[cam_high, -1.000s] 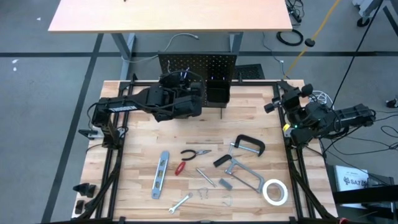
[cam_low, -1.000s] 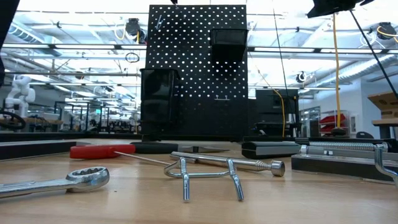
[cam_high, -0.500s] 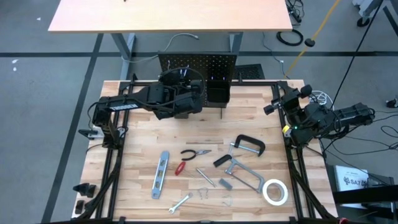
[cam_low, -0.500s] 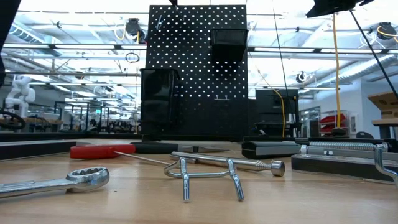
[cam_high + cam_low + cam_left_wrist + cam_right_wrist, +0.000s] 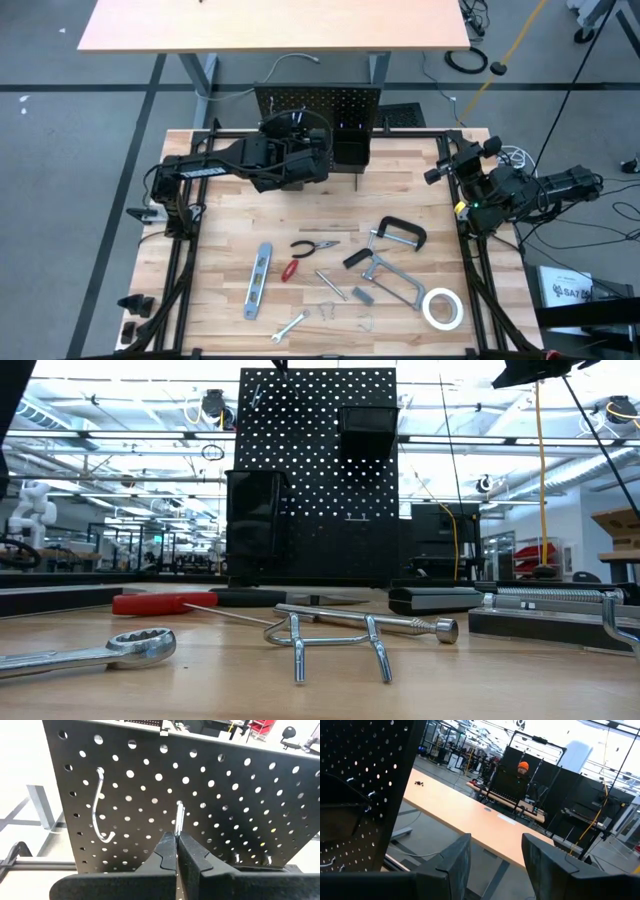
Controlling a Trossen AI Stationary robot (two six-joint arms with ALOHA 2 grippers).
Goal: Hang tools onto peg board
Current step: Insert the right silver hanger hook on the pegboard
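**Barely begun: hook being set, tools all on the table**

Up at the peg board point(image 5: 318, 100), the left gripper point(image 5: 177, 851) is seen pinched shut on a silver hook point(image 5: 179, 817) held against the panel. One hook point(image 5: 100, 805) is already hung. The right gripper point(image 5: 492, 855) is parked half-open and empty at the table's right edge. No tool is hung: level point(image 5: 259, 279), pliers point(image 5: 314, 245), C-clamp point(image 5: 400, 233), tape roll point(image 5: 441, 308) remain on the table.

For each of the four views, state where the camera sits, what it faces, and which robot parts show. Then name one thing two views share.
High: overhead, facing the table; both arms show.
Low: tabletop height, facing the peg board past a wrench; no arm clearly shows.
Left wrist: faces the board; left gripper shut on a hook.
Right wrist: faces the room; right gripper open.
Shared: peg board in high and low.
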